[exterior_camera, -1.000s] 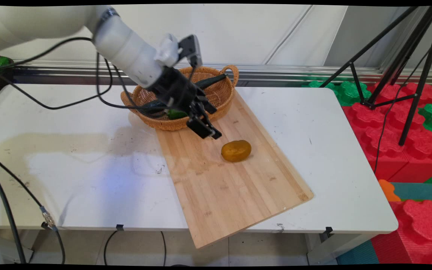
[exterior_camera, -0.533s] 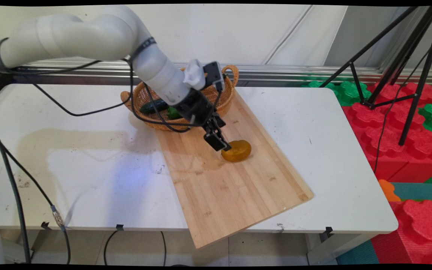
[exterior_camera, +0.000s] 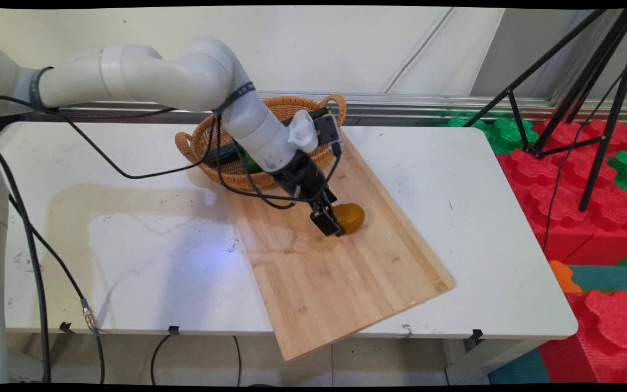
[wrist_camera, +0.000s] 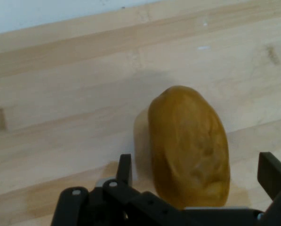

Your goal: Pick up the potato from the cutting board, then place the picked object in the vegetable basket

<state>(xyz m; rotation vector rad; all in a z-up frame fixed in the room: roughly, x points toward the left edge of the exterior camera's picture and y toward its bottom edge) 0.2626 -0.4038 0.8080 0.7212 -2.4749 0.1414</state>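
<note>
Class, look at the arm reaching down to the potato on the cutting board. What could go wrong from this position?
The gripper is open around the potato, which is rounded and could slip or roll if the fingers close off-centre. The fingers sit low, so they might scrape the cutting board. The hanging cable may snag the basket.

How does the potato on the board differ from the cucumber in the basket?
The potato is brownish yellow and stubby; the cucumber is dark green and long. The potato lies in the open on the cutting board, between the gripper's open jaws; the cucumber lies in the wicker basket, largely hidden by the arm. Both lie on their sides.
</note>
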